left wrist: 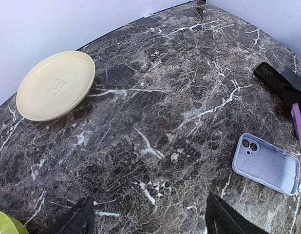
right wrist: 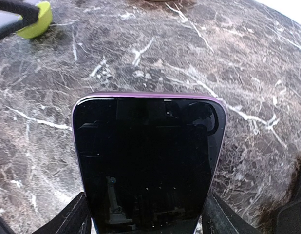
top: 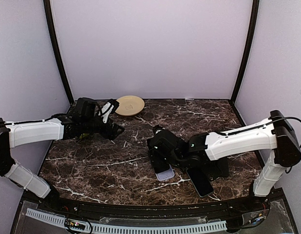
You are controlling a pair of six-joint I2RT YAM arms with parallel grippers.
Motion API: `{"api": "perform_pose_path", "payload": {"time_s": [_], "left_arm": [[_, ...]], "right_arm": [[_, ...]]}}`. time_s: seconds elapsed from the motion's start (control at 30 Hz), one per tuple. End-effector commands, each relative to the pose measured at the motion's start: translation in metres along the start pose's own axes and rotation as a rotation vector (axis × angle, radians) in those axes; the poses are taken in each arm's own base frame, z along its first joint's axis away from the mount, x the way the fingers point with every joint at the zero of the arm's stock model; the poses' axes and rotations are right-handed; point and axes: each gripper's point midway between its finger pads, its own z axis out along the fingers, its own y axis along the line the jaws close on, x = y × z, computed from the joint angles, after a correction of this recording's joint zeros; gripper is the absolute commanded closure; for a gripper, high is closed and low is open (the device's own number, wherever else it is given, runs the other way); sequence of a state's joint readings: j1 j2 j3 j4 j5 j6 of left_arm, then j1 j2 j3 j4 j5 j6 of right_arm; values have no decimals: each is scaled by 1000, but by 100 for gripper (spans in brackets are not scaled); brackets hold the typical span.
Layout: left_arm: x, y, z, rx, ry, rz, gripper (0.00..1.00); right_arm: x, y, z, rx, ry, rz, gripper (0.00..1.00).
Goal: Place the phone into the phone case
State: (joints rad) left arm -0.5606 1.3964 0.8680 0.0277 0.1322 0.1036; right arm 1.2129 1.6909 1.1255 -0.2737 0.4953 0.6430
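Observation:
The lavender phone case (top: 165, 172) lies flat on the dark marble table, near the front middle; in the left wrist view (left wrist: 266, 163) its camera cutout shows. My right gripper (top: 158, 152) is shut on a phone with a purple rim and black screen (right wrist: 148, 156), held tilted just above the case's far end. The phone's purple edge shows at the right border of the left wrist view (left wrist: 299, 130). My left gripper (top: 113, 128) is open and empty at the back left, well away from the case, with its fingers (left wrist: 77, 220) spread wide.
A second dark phone (top: 199, 181) lies on the table right of the case. A cream plate (top: 129, 105) sits at the back, also in the left wrist view (left wrist: 55, 85). A yellow-green bowl (right wrist: 36, 14) stands under the left arm. Walls close off three sides.

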Motion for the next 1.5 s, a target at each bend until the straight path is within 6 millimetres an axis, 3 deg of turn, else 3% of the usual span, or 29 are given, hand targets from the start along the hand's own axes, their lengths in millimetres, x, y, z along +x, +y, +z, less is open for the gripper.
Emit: {"api": "perform_pose_path", "payload": {"time_s": [0.0,0.23,0.77,1.0,1.27,1.37,1.47], "left_arm": [[-5,-4,-7,9,-22,20,20],[-4,-5,-7,13,-20,20,20],[-2,-5,-5,13,-13,23,20],[-3,-5,-5,11,-15,26,20],[-2,-4,-5,9,-14,28,20],[-2,-5,-5,10,-13,30,20],[-3,-4,-6,8,-15,30,20]], "right_arm": [[-4,-3,6,78,-74,62,83],[21,-9,16,99,-18,24,84],[47,-4,34,86,64,-41,87],[57,-7,30,94,129,-62,87],[87,-10,41,123,250,-50,86],[95,-16,46,154,279,-49,84],[99,-23,49,180,293,-34,73]]}}
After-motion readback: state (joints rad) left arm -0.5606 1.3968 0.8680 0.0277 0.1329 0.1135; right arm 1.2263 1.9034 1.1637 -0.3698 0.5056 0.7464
